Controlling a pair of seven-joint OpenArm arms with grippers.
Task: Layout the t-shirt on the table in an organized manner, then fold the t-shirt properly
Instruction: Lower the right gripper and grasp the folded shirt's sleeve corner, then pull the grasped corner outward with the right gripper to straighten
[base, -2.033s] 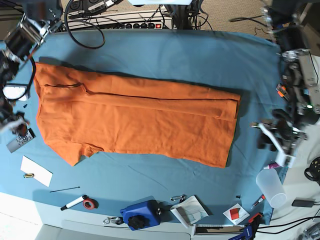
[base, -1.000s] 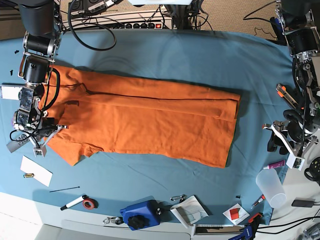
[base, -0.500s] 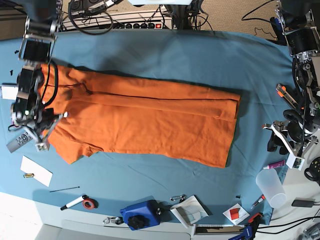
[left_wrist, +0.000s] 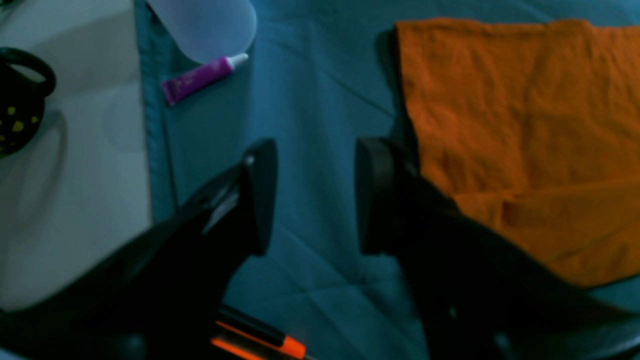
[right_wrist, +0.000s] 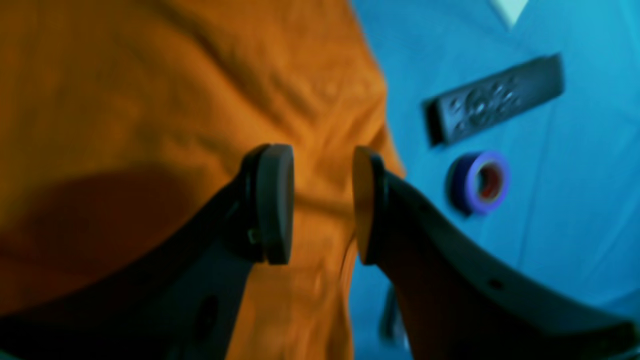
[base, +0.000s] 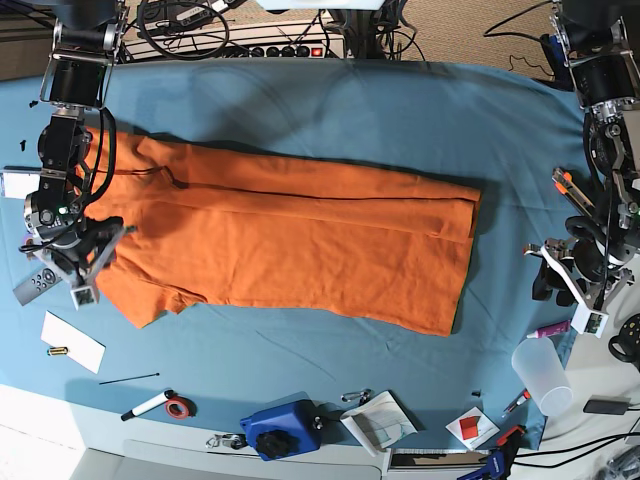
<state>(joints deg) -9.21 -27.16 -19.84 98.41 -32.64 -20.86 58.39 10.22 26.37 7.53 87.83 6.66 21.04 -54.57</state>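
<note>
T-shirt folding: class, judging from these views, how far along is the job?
Done: the t-shirt lies flat on the table, long sides apparently folded inward. In hand: nothing; the right gripper hovers open over the sleeve end, the left gripper open beside the hem. Left: folding it across its length.

A plain bright orange t-shirt (base: 290, 240) lies on a table (base: 350, 110) covered in teal-blue cloth. A purple tube (left_wrist: 202, 77) with a white cap, a blue tape roll (right_wrist: 479, 182) with a red core, and a dark grey remote (right_wrist: 495, 100) lie on the cloth. Both pincers are black.
</note>
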